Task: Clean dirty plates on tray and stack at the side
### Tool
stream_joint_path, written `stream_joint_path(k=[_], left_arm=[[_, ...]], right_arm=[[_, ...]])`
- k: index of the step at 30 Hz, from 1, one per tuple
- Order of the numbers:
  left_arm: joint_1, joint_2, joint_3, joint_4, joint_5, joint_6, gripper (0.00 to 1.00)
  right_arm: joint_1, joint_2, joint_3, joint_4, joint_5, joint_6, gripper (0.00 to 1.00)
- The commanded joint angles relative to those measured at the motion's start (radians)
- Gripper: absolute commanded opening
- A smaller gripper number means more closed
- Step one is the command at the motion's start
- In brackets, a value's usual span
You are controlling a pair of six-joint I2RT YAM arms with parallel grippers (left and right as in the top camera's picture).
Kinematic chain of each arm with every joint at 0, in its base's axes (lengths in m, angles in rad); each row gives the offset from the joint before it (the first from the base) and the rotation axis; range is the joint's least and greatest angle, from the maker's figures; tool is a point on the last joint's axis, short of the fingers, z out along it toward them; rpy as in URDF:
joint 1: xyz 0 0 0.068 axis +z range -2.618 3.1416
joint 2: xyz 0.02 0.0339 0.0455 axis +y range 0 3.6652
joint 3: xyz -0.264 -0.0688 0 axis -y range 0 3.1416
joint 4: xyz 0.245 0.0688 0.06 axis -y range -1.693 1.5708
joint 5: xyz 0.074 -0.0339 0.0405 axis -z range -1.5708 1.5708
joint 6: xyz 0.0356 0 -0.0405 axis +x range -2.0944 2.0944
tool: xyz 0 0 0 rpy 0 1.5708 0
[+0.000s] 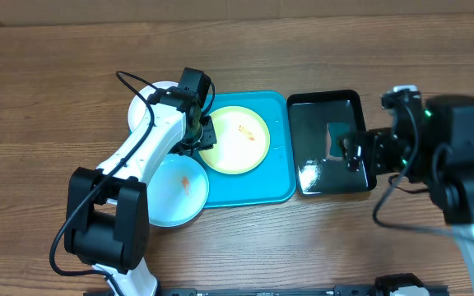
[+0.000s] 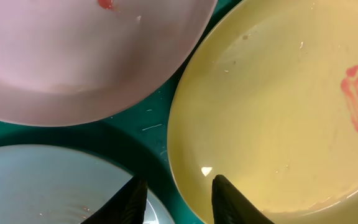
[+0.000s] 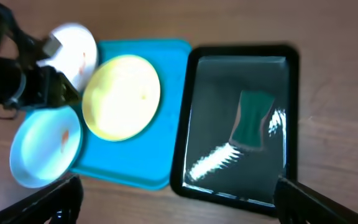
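Left jaws narrow, seemingly empty, at yellow plate (image 1: 235,141) rim | right jaws wide over black tray (image 1: 327,95), sponge (image 3: 252,119) inside | your left arm (image 1: 151,140) hides part of white plate (image 3: 78,38)

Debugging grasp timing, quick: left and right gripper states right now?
Left gripper: partly open, astride the rim of the yellow-green plate, not clamped.
Right gripper: wide open, empty.

Overhead looks straight down on the whole worktop (image 1: 56,49). The left wrist view sits very near the yellow plate (image 2: 278,106); the right wrist view (farther off) shares the blue tray (image 3: 169,93) with overhead.
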Motion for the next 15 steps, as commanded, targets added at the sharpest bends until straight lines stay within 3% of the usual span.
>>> stream_joint_path(k=[1, 9, 15], left_arm=[[0.002, 0.010, -0.014, 0.016, 0.002, 0.004, 0.37], [0.002, 0.010, -0.047, 0.033, 0.001, 0.001, 0.38], [0.002, 0.010, -0.096, 0.108, 0.002, 0.001, 0.38]], right_arm=[[0.001, 0.081, 0.023, 0.008, -0.025, 0.005, 0.93], [0.001, 0.256, 0.023, 0.079, 0.149, 0.063, 0.90], [0.002, 0.401, 0.023, 0.124, 0.158, 0.065, 0.80]])
